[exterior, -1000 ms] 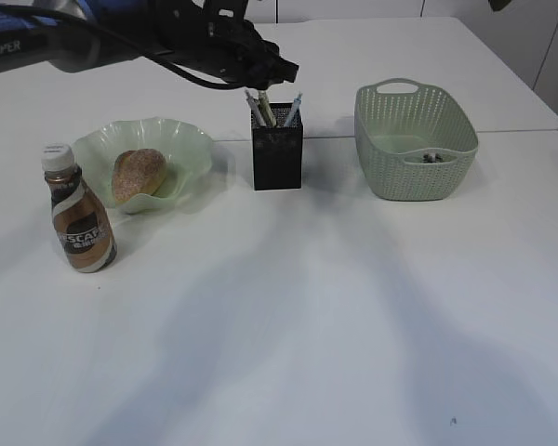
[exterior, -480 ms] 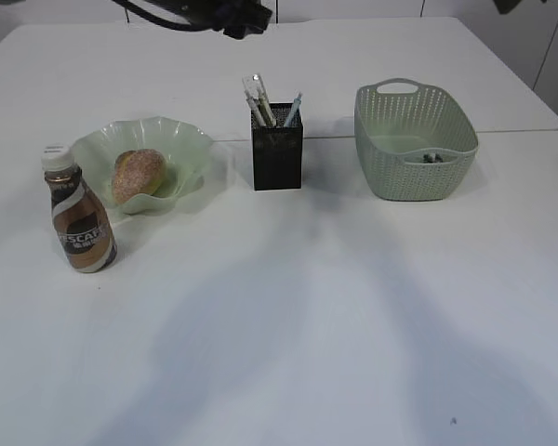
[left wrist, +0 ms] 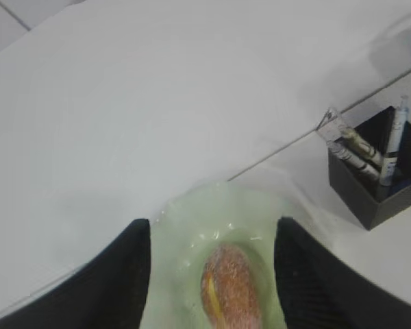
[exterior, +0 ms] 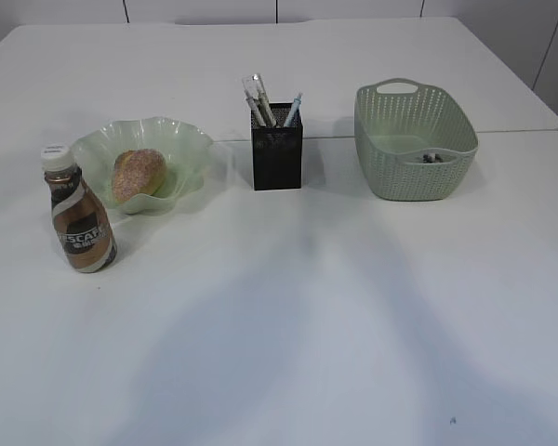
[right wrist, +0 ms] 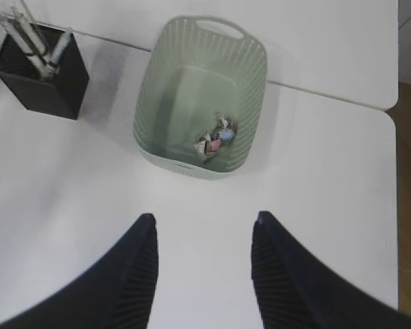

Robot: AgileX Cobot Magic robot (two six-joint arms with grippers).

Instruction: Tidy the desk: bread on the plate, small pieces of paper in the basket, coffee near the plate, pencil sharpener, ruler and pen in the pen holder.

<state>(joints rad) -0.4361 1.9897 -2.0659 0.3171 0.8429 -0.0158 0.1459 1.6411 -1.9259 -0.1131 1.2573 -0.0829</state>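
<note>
Exterior view is showing the left arm gone from above the holder (exterior: 277, 158), leaving pens and ruler standing in it. Left gripper (left wrist: 212, 229) is hanging open, empty, over the bread (exterior: 138, 174) on the plate (exterior: 188, 144); right gripper (right wrist: 204, 229) is gaping empty near the basket (right wrist: 250, 82) with paper (right wrist: 216, 140). Coffee (exterior: 78, 220) is standing beside the plate, so tidying looks finished.

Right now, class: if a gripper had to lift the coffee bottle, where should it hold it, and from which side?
Probably around the narrow neck just under the white cap of the coffee bottle, coming from above. It stands upright, tapers toward the top, and the plate sits close behind it on the right, so a side approach there looks tight.
</note>
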